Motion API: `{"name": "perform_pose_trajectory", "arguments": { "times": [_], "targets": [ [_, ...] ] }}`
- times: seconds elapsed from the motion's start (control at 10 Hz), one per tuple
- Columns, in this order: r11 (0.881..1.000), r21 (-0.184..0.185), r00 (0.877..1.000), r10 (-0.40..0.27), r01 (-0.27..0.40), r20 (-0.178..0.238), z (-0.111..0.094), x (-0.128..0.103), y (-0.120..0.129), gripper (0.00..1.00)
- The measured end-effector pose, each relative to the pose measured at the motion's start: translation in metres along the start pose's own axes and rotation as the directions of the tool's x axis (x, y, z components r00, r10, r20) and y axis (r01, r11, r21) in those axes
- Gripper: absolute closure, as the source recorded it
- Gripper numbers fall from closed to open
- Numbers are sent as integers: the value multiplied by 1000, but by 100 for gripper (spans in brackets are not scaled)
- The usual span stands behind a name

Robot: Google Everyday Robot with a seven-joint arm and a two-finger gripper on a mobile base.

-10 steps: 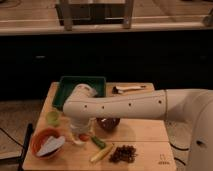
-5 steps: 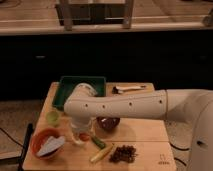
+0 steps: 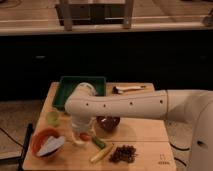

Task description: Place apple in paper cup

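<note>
The gripper (image 3: 81, 134), fingers closed, is low over the wooden table (image 3: 145, 135) beside the dark bowl (image 3: 108, 123); any held object is hidden.

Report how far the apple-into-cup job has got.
Done: the arm has reached down over the board's left part. In hand: the pincer is shut beside the apple; a grip cannot be confirmed. Left: putting the apple into the paper cup, which the arm hides.
</note>
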Motion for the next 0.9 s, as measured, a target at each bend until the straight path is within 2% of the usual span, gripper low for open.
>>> {"name": "perform_pose_trajectory", "arguments": {
  "times": [0.9],
  "targets": [
    [1000,5,999,15,-15,29,2,1,3,100]
  ]
}}
